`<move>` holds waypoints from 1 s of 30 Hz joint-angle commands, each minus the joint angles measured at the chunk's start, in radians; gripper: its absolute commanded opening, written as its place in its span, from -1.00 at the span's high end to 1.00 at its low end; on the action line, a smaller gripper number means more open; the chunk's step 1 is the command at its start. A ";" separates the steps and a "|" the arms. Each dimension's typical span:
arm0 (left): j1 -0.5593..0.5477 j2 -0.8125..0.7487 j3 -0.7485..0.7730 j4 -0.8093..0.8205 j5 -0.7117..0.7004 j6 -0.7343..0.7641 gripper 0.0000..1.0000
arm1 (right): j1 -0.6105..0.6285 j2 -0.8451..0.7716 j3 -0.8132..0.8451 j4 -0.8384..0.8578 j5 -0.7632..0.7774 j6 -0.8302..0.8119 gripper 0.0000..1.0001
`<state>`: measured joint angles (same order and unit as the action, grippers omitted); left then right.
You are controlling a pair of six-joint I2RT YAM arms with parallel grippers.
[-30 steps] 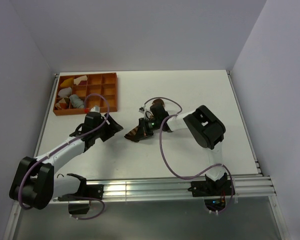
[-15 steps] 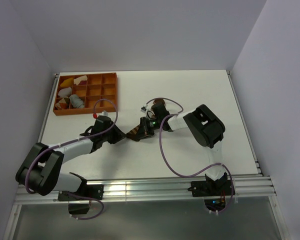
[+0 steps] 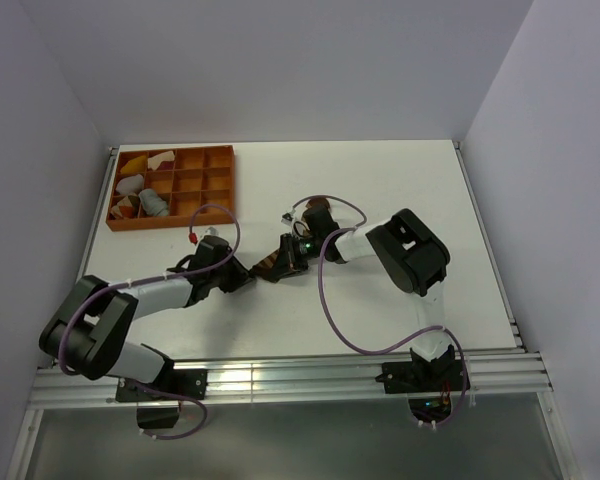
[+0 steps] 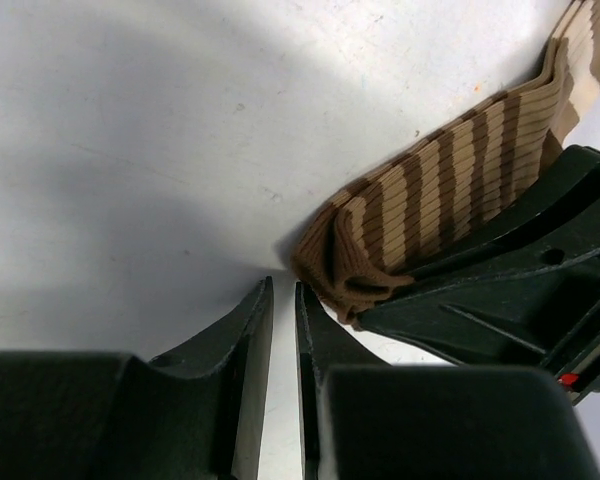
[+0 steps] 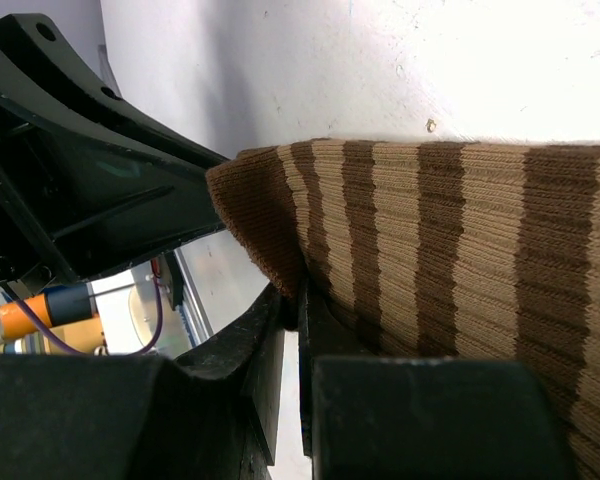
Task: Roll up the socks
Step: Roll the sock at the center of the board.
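A: Left gripper (image 4: 283,290)?
B: Jaws were nearly together, nothing between. Tips sat just beside the brown striped sock (image 4: 435,195).
A: Right gripper (image 5: 292,300)?
B: Clamped on that sock's folded edge.
A: Sock location?
B: Lay bunched on the white table (image 3: 380,180), between both grippers, well apart from the orange tray (image 3: 230,185).

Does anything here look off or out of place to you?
Yes: the left claw is pinched nearly shut on nothing, just beside the folded edge of the brown striped sock, which only the right claw grips.
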<state>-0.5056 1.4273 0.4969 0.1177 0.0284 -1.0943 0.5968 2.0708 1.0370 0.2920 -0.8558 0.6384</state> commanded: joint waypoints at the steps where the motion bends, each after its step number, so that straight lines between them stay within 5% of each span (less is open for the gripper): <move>1: -0.010 0.035 -0.001 0.013 -0.024 -0.001 0.58 | -0.008 0.023 -0.008 0.027 0.012 0.000 1.00; 30: -0.030 -0.011 -0.089 0.330 -0.050 0.050 0.52 | -0.011 0.045 -0.012 0.038 0.000 0.009 1.00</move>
<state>-0.5262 1.4261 0.4160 0.3698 -0.0032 -1.0645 0.5926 2.0850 1.0367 0.3164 -0.8734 0.6510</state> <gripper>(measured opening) 0.241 0.129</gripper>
